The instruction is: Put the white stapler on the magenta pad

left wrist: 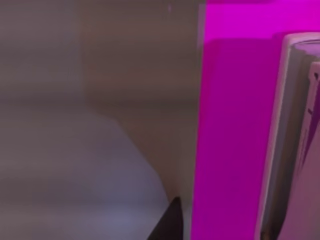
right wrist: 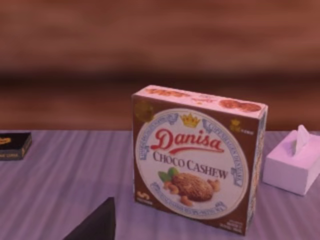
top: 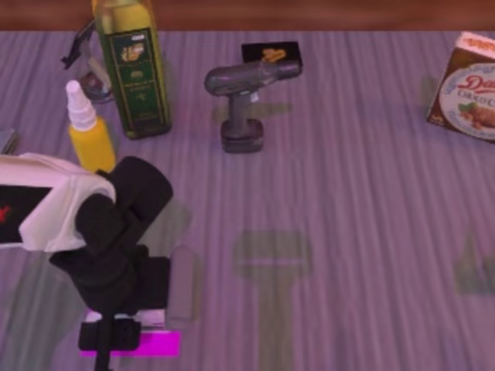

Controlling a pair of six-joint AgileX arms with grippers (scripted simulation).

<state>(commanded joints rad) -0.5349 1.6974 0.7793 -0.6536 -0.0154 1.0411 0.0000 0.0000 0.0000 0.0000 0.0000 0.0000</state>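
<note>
- The left claw [top: 116, 328] hangs low over the pad [top: 158, 344], at the counter's [top: 348, 193] near edge; whether its fingers are spread or pinching, I cannot tell.
- The stapler [left wrist: 295, 145] lies on or just above the pad, near one pad edge.
- Risk: letting go off-centre could leave it overhanging that edge.
- Risk: lifting away crookedly could drag it off.
- The right arm is out of the top view; its camera faces the biscuit box [right wrist: 197, 160].
</note>
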